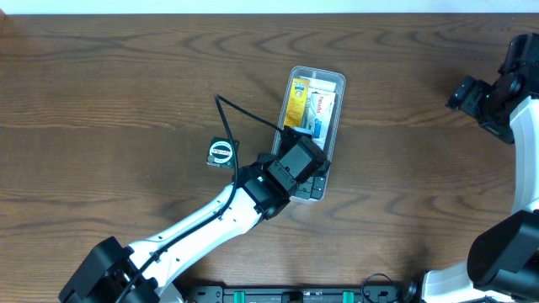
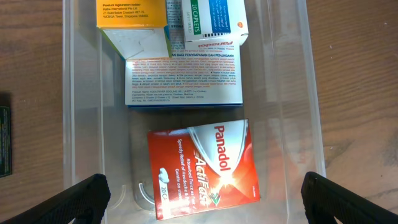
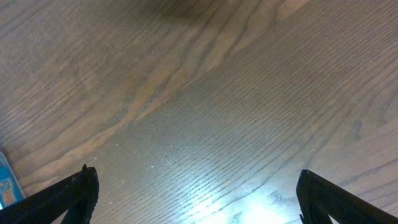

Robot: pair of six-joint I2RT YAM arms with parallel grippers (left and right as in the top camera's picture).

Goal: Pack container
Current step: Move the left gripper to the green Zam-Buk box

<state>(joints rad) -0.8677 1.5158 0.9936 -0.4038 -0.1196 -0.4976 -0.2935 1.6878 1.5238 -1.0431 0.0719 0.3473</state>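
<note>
The clear plastic container (image 1: 338, 84) lies lengthwise at the table's middle, also in the left wrist view (image 2: 311, 124). In it lie a yellow box (image 1: 298, 99), a white box (image 1: 322, 108) and, nearest the gripper, a red Panadol ActiFast box (image 2: 205, 169) flat on the bottom. My left gripper (image 2: 202, 202) is open, its fingers spread wide over the container's near end, on either side of the red box and not touching it. My right gripper (image 3: 199, 199) is open and empty above bare wood, at the far right of the overhead view (image 1: 472, 93).
A small black round-faced object (image 1: 221, 152) lies on the table left of the container. A blue item's corner (image 3: 6, 183) shows at the left edge of the right wrist view. A black cable (image 1: 244, 118) arcs from the left arm.
</note>
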